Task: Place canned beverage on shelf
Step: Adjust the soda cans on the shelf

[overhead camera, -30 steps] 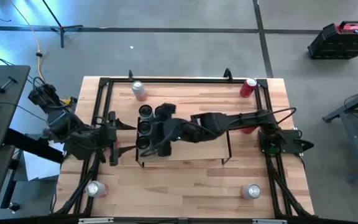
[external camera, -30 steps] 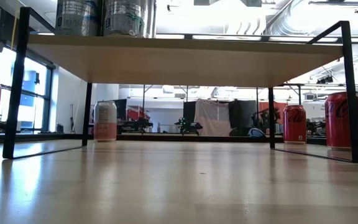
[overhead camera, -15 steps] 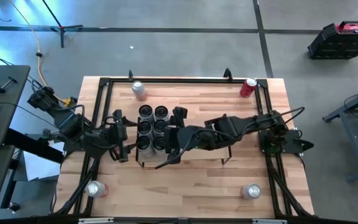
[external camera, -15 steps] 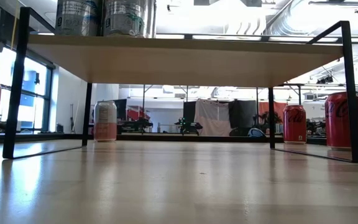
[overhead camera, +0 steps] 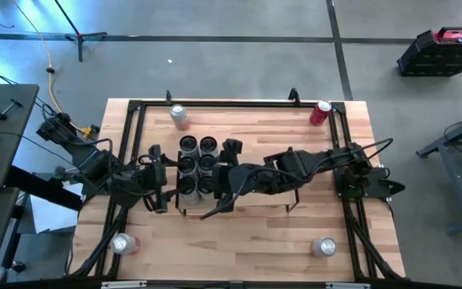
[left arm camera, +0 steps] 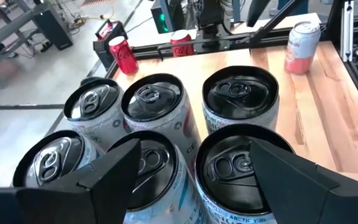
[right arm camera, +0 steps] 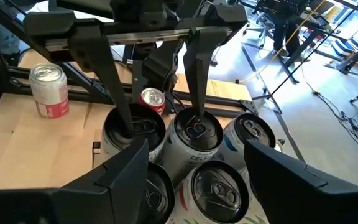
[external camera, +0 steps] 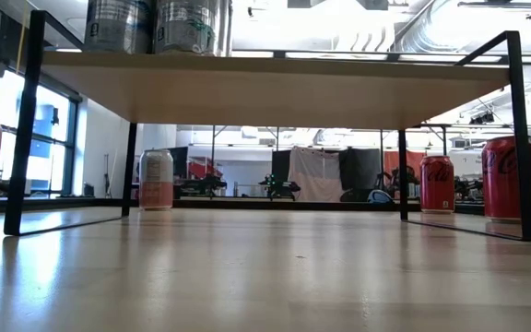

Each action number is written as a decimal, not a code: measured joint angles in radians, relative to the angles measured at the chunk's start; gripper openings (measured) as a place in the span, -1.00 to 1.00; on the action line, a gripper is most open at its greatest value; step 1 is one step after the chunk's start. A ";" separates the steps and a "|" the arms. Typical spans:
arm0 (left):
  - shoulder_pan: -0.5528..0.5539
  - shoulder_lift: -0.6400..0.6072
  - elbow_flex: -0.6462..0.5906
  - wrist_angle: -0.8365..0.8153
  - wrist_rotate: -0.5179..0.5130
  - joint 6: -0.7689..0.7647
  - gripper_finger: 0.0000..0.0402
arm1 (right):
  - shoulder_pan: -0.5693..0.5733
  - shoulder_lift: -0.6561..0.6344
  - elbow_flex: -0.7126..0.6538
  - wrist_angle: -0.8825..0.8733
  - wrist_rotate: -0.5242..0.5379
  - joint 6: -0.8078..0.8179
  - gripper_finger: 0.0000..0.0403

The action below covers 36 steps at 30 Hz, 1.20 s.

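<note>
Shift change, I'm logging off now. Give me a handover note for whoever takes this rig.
Left pincer: open, fingers over the near cans of the cluster, nothing held.
Right pincer: open, at the cluster's other side, nothing held.
Shelf: six cans stand upright, packed at its left end; the rest of the board is largely under the right arm.
Done: those six placed.
Left: loose cans at the table's corners; probably back both arms off first.

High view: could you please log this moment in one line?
shelf: six cans grouped at one end | left pincer: open, at cans | right pincer: open, over cans
</note>
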 joint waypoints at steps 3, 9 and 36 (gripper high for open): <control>-0.002 0.001 0.000 0.006 0.001 0.014 0.46 | 0.002 0.000 0.000 -0.004 -0.002 0.004 0.24; -0.002 -0.010 0.016 -0.014 0.016 0.029 0.46 | 0.002 0.000 0.000 -0.015 -0.002 0.008 0.24; -0.003 -0.040 0.019 -0.038 0.087 0.047 0.46 | 0.002 0.001 0.000 -0.042 -0.002 0.039 0.24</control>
